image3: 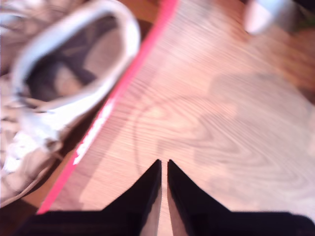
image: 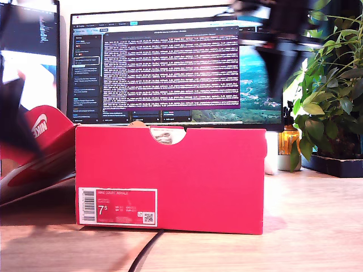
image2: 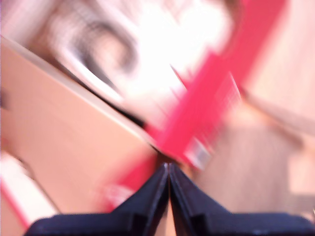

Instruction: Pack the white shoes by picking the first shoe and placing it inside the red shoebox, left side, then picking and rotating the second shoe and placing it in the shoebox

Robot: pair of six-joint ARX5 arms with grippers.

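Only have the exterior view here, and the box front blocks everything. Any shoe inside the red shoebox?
Observer: Yes. The second wrist view shows a white shoe lying inside, close to the red shoebox wall.
Operator: Second claw holding anything?
Observer: No. The second claw is shut and empty, above bare table outside the box.
Operator: First claw?
Observer: The first claw is shut too, with nothing between its tips. Its picture is badly blurred, with the box's red wall beyond it.
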